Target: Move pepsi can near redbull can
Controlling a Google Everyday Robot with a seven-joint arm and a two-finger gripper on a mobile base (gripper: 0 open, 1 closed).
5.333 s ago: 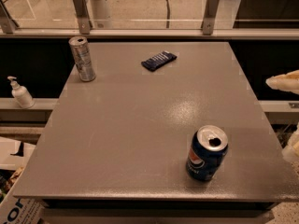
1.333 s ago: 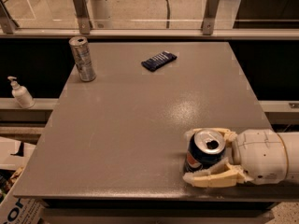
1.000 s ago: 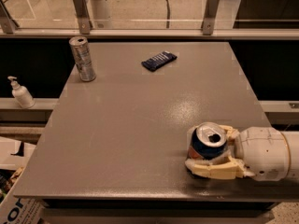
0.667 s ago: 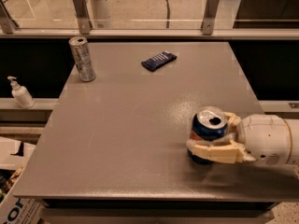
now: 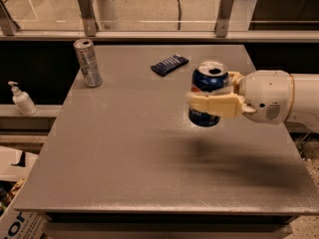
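The gripper (image 5: 202,102) pinches the pepsi can (image 5: 208,79) around its middle. The can hangs above the table (image 5: 124,148), well apart from the redbull can (image 5: 88,62).

High camera looks down across the table (image 5: 124,173), pincer (image 5: 200,97) at right.

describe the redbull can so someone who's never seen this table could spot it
Start at the grey table and go to its far left corner, by the railing. The redbull can stands upright there alone: tall, slim, silver-grey, unlike the wider dark-blue pepsi can that the claw holds lifted over the table's right side.
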